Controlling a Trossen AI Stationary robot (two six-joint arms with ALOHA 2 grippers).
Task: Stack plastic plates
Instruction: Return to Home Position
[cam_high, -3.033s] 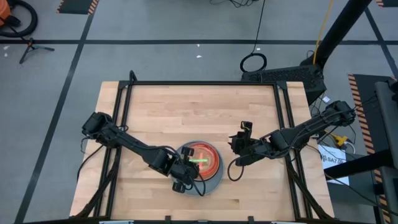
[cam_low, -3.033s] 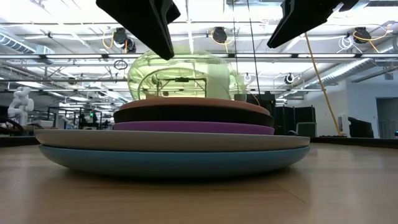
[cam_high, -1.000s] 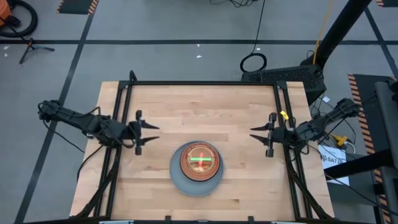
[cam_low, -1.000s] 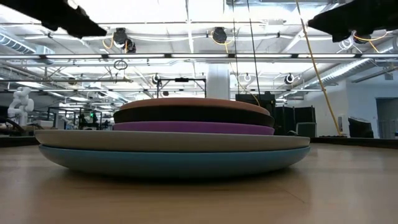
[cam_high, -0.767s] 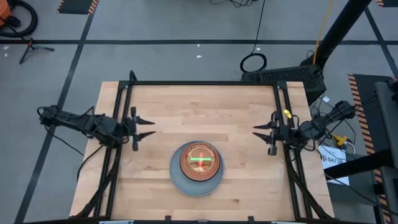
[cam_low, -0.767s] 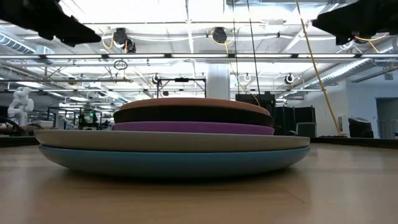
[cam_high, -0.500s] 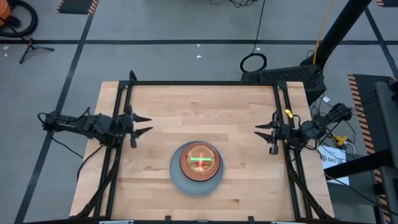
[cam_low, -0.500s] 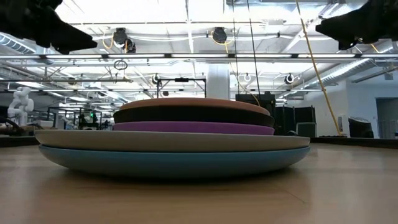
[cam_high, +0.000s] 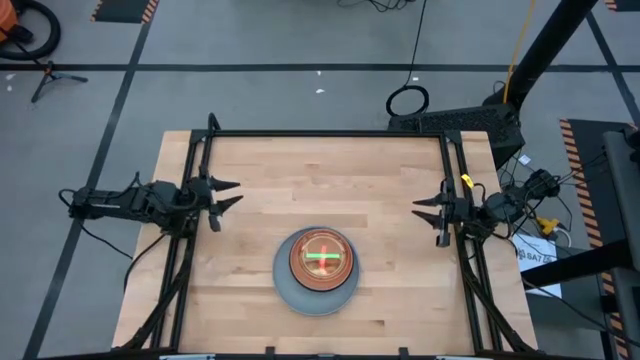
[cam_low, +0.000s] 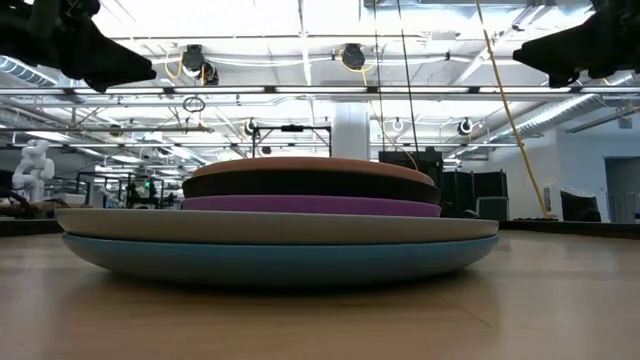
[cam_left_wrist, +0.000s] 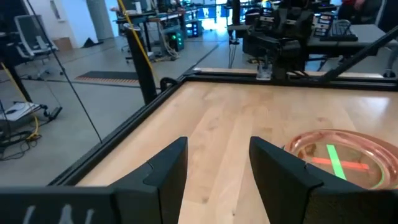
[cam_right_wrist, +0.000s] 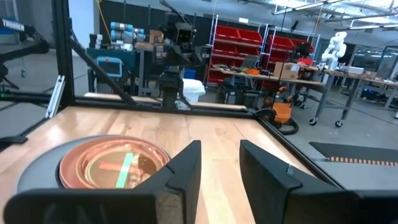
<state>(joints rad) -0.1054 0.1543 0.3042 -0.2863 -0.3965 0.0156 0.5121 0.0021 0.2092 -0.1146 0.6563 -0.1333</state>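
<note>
The plastic plates (cam_high: 318, 270) stand in one stack on the near middle of the table. From the bottom, the low view shows a blue plate (cam_low: 280, 262), a grey one (cam_low: 280, 226), purple (cam_low: 310, 205), black (cam_low: 310, 186) and tan-orange (cam_low: 310, 166). On top lies a small translucent copper-orange plate (cam_left_wrist: 339, 155) with a neon green streak in it. My left gripper (cam_high: 225, 193) hovers open at the table's left edge, with nothing between its fingers (cam_left_wrist: 217, 168). My right gripper (cam_high: 427, 212) hovers open at the right edge, also with nothing in it (cam_right_wrist: 221, 165).
Bare wooden tabletop (cam_high: 320, 175) lies all around the stack. A black frame rail (cam_high: 325, 133) runs along the far edge and down both sides. Cables and a stand (cam_high: 455, 120) sit on the floor beyond the far right corner.
My left gripper has drawn back toward the table's left edge and a little toward the far edge. My right gripper has drawn back slightly toward the right edge. The left has opened; the right stayed part open. The stack has not moved.
</note>
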